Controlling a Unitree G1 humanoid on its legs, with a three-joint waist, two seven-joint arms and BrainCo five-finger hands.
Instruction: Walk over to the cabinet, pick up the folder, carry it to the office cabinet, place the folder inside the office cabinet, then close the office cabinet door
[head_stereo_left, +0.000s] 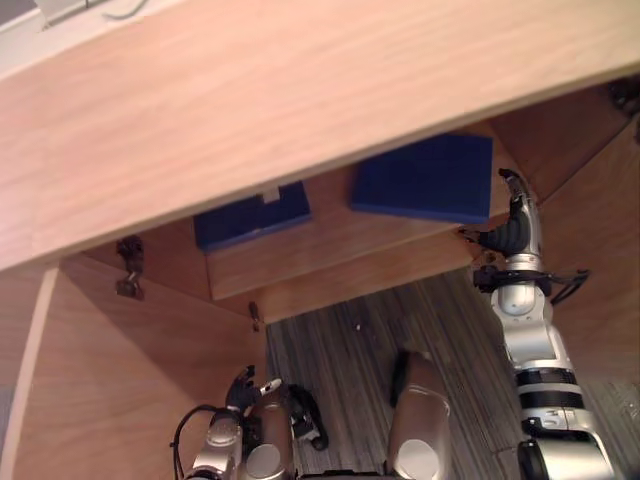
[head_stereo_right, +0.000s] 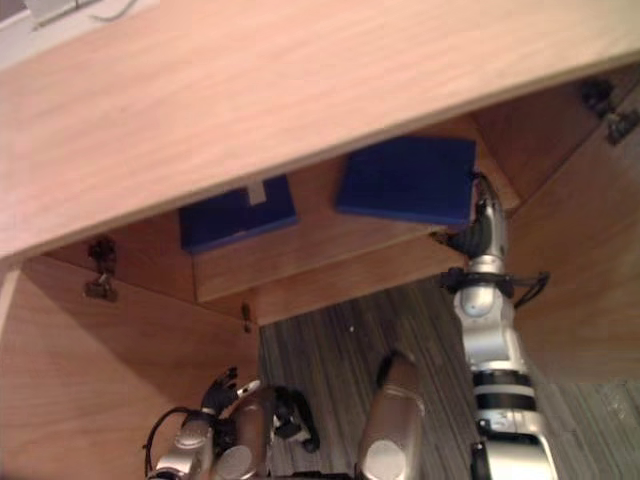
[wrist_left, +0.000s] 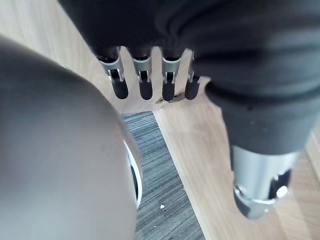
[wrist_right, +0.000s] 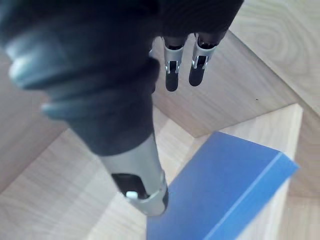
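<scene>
Wooden cabinet top (head_stereo_left: 300, 110), left hand (head_stereo_left: 243, 386) low, fingers (wrist_left: 145, 86) relaxed, right hand (head_stereo_left: 517, 218) beside blue folder (head_stereo_left: 430, 178), straight in its wrist view

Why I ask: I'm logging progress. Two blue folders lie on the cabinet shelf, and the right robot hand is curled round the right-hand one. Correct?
Not quite. The left folder and right folder do lie on the cabinet shelf, but the right robot hand is open beside the right one. The right wrist view shows its fingers straight, curled round nothing.
</scene>
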